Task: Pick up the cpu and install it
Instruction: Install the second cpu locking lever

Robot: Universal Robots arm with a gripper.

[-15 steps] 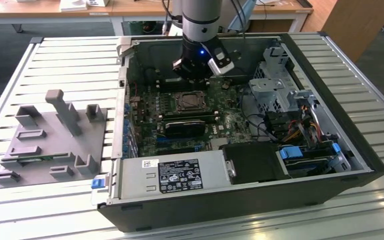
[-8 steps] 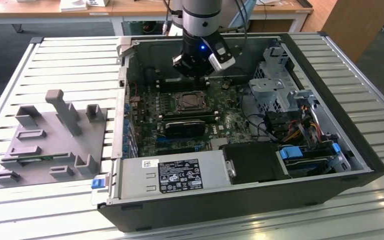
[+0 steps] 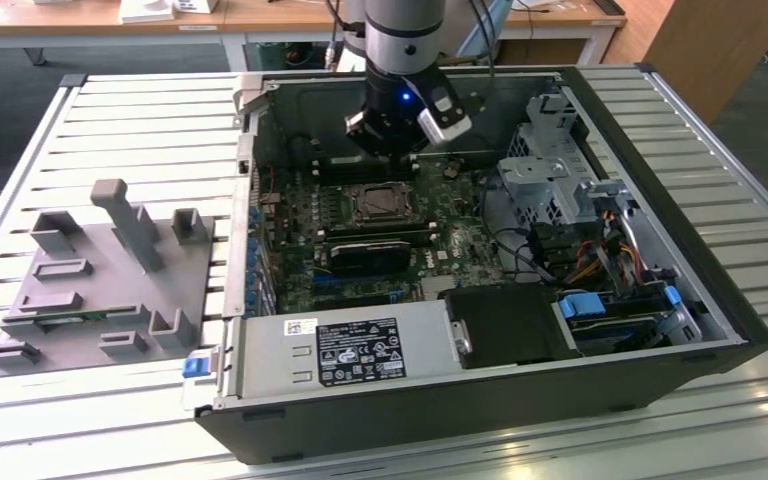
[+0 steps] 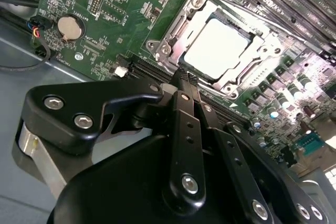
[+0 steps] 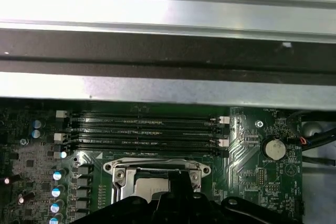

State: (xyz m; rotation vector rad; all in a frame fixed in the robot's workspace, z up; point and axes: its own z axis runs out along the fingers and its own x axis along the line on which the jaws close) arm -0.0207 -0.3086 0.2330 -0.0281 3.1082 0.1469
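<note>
- Two black fingers [image 4: 185, 95] of the gripper [image 4: 187, 77] sit pressed together in the second wrist view, jaws closed with nothing between them.
- Their tips hang just above the near edge of the socket [image 4: 220, 45], and I can't tell whether they touch it.
- Sitting in that socket is the cpu [image 4: 218, 50], flat, with its shiny silver top facing up and the metal frame all around it.
- In the first wrist view you catch a sliver of the cpu [image 5: 149, 186] behind the black gripper body, with the frame's two screws on either side.
- Just past the socket there are the long black memory slots [image 5: 147, 129], lying side by side on the green motherboard [image 4: 94, 35].
- A round coin battery [image 4: 69, 27] sits on the board off to one side of the socket, with a bundle of black cables nearby.
- From the exterior view, the gripper [image 3: 391, 140] hovers inside the open computer case [image 3: 491, 400], over the socket end of the board toward the case's far wall.
- A black heatsink block [image 3: 368, 255] lies on the board just beside the socket, on the nearer side.
- On the exterior view's left, a grey plastic holder tray [image 3: 97, 290] rests on the slatted bench [image 3: 37, 420], well apart from the arm.
</note>
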